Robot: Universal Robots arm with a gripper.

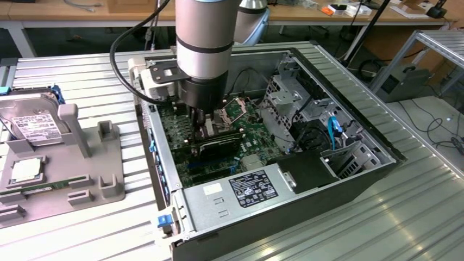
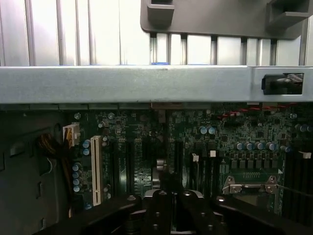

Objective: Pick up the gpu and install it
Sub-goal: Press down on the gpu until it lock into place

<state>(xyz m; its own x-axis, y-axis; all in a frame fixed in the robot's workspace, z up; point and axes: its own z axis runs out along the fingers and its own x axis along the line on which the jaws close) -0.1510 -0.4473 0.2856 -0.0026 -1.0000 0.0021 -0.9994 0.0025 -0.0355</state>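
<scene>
Worktop [image 1: 406,217]: I see a ribbed metal surface carrying the whole setup.
Computer case [image 1: 217,217]: I see it lying on its side with the side panel off, interior facing up. Its grey side wall [image 2: 122,84] crosses the wrist view as a wide band.
Arm [image 1: 205,38]: I see the silver and black arm reaching straight down into the open case, over the motherboard.
Parts holder [image 1: 80,163]: I see a grey moulded fixture on the worktop at the exterior view's left, well apart from the tool. A silver hard drive [image 1: 32,125] with a white label stands in it.
Motherboard [image 1: 250,138]: I see a green board on the case floor. In the wrist view the motherboard carries a white slot [image 2: 96,169], dark slots beside it and rows of small capacitors.
Power supply [image 1: 246,190]: I see a metal box with a black label at the near end of the case.
Gpu [image 1: 217,145]: I see a dark flat card standing on its edge on the motherboard, directly under the tool, at the expansion slots. Whether it is fully seated I cannot tell.
Tool [image 1: 206,124]: I see the fingers pressed together right above the gpu's top edge. Whether they pinch the card I cannot tell. In the wrist view the tool [image 2: 173,208] is a dark mass low over the slots.
</scene>
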